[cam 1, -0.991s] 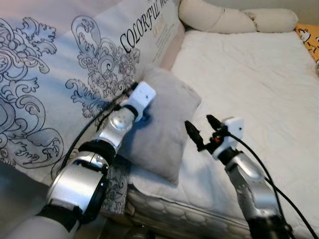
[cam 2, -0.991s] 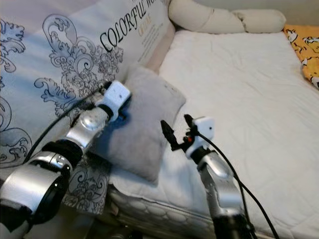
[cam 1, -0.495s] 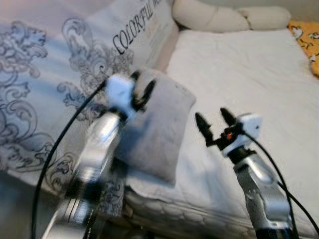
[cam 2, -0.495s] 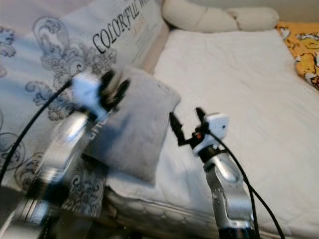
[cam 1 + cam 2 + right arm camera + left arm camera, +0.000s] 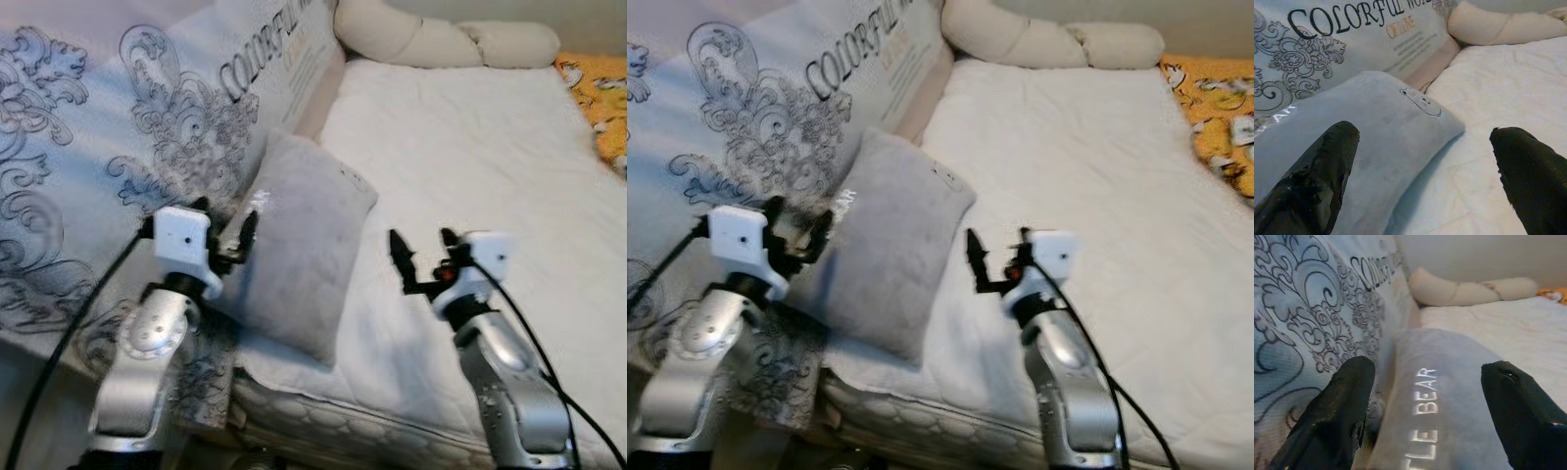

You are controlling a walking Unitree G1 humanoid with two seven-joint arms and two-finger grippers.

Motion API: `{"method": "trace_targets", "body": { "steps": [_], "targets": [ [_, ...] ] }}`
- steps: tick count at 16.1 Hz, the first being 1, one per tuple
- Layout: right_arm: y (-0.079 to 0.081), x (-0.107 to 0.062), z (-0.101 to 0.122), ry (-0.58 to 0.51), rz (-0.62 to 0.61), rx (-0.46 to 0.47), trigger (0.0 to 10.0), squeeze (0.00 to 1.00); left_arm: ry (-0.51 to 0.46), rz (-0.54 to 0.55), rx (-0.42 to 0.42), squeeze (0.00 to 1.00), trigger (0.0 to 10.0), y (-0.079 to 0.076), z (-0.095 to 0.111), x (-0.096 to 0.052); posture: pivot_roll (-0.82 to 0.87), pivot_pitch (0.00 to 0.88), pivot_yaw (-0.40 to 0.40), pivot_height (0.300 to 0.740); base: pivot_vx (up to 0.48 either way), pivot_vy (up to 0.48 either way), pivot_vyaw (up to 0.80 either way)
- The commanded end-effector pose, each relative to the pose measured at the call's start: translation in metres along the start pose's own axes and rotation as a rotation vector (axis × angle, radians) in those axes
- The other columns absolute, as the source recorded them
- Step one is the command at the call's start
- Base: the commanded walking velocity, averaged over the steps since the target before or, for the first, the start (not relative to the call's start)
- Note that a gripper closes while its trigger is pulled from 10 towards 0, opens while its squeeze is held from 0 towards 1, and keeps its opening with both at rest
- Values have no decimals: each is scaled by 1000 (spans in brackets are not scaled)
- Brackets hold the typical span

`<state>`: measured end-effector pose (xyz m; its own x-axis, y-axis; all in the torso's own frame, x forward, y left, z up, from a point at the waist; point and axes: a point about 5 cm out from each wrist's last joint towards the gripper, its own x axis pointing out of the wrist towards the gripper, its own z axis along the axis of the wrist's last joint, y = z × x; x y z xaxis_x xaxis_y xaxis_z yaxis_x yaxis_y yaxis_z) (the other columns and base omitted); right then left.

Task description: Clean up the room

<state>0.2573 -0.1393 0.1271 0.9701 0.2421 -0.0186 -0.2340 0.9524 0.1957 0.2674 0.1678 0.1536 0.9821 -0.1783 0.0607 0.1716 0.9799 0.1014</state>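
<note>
A grey pillow (image 5: pixel 304 250) lies on the left side of the white mattress (image 5: pixel 490 166), leaning against a large plastic-wrapped bedding pack (image 5: pixel 108 166) printed with grey scrollwork and the word "COLORFUL". The left wrist view shows silver lettering reading "BEAR" along the pillow's near edge, and the right wrist view shows a small bear face stitched near its far corner. The left gripper (image 5: pixel 223 233) hovers at the pillow's left edge, between the pillow and the wrapped pack, its two black fingers (image 5: pixel 1342 416) spread wide with nothing between them. The right gripper (image 5: pixel 423 257) hangs above the bare mattress just right of the pillow, its fingers (image 5: pixel 1320 176) also spread wide and empty, pointing toward the pillow. At the head of the bed a long cream bolster (image 5: pixel 441 41) lies across the mattress, touching the top of the wrapped pack. A yellow patterned cloth (image 5: pixel 1215 108) lies at the mattress's far right edge, well apart from both grippers. The quilted side of the mattress (image 5: pixel 333 416) shows below the pillow.
</note>
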Motion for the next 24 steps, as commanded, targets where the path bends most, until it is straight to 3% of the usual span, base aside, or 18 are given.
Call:
{"method": "trace_targets", "body": {
  "steps": [1,6,13,18,24],
  "targets": [
    [-2,-3,0,12,-13,-10,10000,1000,18,9,3,698,10000,0,-1,-2,42,0,45,740,0,-465,0],
    [-3,-3,-2,47,-35,-55,10000,1000,79,34,-12,702,10000,1,-3,-1,36,0,50,740,0,-469,-271],
    [-23,3,-9,141,-123,-137,10000,1000,111,65,13,706,10000,-2,-7,4,40,0,21,740,0,-459,0],
    [-27,7,-10,156,-152,-178,10000,1000,120,59,35,706,10000,-2,-8,6,41,0,27,740,0,-429,0],
    [-25,4,-15,164,-156,-147,10000,1000,139,58,38,706,10000,-3,-11,5,54,0,27,740,0,-429,0]
  ]
}}
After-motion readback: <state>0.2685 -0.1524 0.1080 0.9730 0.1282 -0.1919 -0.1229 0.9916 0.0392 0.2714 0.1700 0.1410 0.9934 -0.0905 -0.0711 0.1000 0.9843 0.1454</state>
